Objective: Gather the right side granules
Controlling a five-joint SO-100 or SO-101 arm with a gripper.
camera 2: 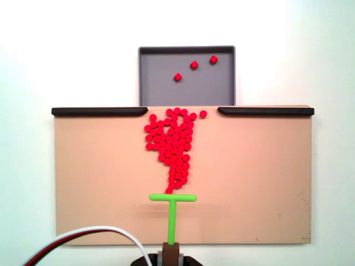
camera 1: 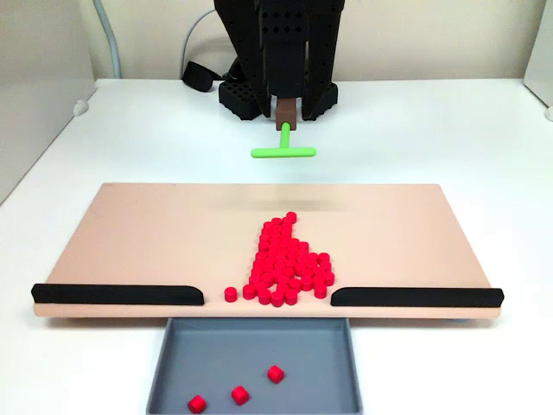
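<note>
Granules (camera 2: 173, 145) pile mid-board (camera 2: 89, 183), three in the tray (camera 2: 155, 91) at 12 o'clock; jaws seemingly grip the stick (camera 2: 172, 213) at 6

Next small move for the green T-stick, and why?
Probably push the green T-stick straight ahead toward the gray tray. Its crossbar sits right behind the tail of the granules, which are piled at the gap between the black rails; three already lie in the tray.
</note>
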